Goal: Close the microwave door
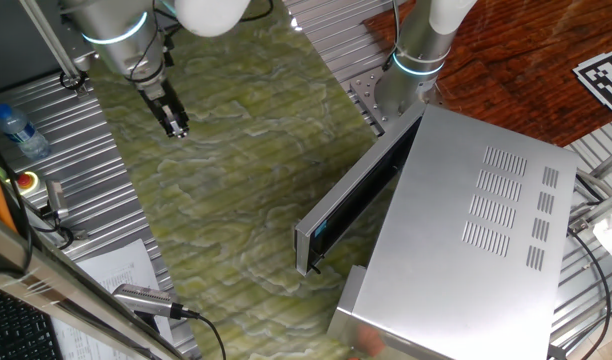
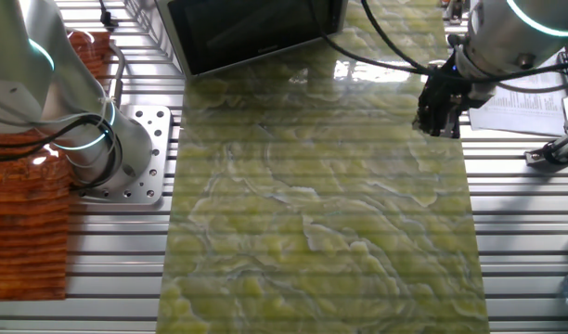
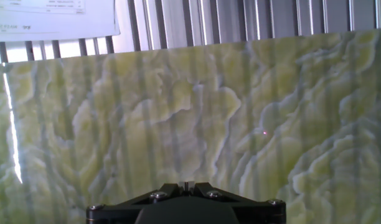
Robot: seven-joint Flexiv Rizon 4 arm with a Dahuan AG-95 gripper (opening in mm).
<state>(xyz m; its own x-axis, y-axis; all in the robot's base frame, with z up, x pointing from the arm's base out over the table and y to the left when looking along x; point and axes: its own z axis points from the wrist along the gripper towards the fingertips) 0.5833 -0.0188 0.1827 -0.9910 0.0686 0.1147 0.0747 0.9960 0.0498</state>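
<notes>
Tabletop: ribbed aluminium plates are overlaid by a glossy green-and-yellow marbled mat, on which the scene is set.
Microwave: a large silver-grey sheet-metal box with groups of vent slots in its top is seen at the lower right of one fixed view; in the other fixed view only its front shows, at the top edge.
Microwave door: the long flat panel with silver frame and dark glass window is swung partly open, its hinge end beside the box's far corner and its free end out over the mat.
Door axis: the long axis runs diagonally across the mat, away from the box front.
Claw: the black two-finger claw hangs above the mat, nothing held; its fingers appear close together, though the width of the gap cannot be told.
Key relation: the door lies well apart from the claw, across open mat; the outer face of the panel is turned towards the claw's side.
Next move, as judged: a crossing to the free end, then a push against the outer face towards the box.
</notes>
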